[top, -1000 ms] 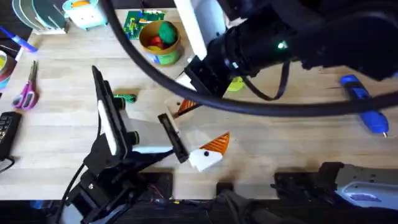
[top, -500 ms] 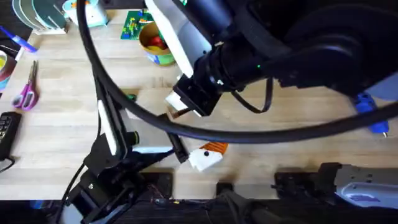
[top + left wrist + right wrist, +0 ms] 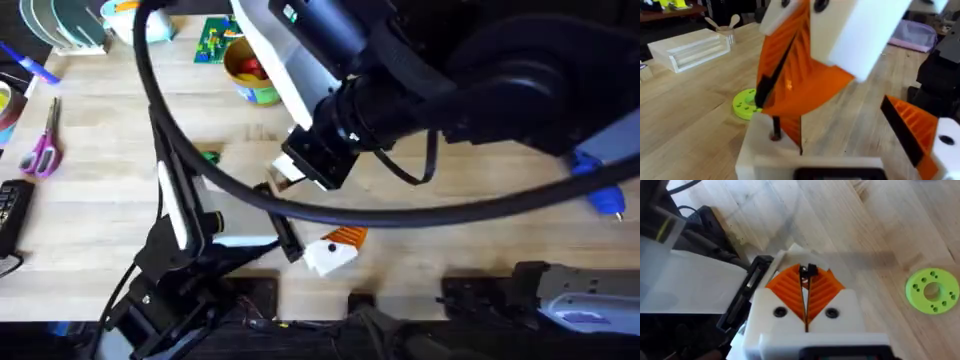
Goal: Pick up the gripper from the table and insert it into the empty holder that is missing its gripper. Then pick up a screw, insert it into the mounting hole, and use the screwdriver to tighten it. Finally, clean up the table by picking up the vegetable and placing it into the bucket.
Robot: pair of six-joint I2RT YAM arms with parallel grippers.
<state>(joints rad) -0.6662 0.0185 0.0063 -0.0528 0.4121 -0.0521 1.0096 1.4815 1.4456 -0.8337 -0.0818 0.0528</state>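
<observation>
At the centre of the overhead view, the right gripper [image 3: 806, 280] hangs over the pale wood-grain table [image 3: 90, 210]. Its white blocky fingers [image 3: 777, 311] press their orange ribbed pads together, pinching a small dark screw [image 3: 810, 270] at the tips. Just below it in the frame lies the left gripper [image 3: 335, 250], spread wide and holding nothing. One of its fingers is the white angular holder [image 3: 765, 155] with an orange ridged wedge in it; the other carries one too. The screw's dark tip stands at a hole in the holder.

The bucket [image 3: 262, 88], yellow-rimmed, sits at upper centre; its green print is too small to read. The bumpy green vegetable [image 3: 209, 156] lies left of centre, part hidden. The blue-handled screwdriver [image 3: 603, 190] lies at the right edge. A lime-green disc [image 3: 931, 290] with round holes lies flat on the table.
</observation>
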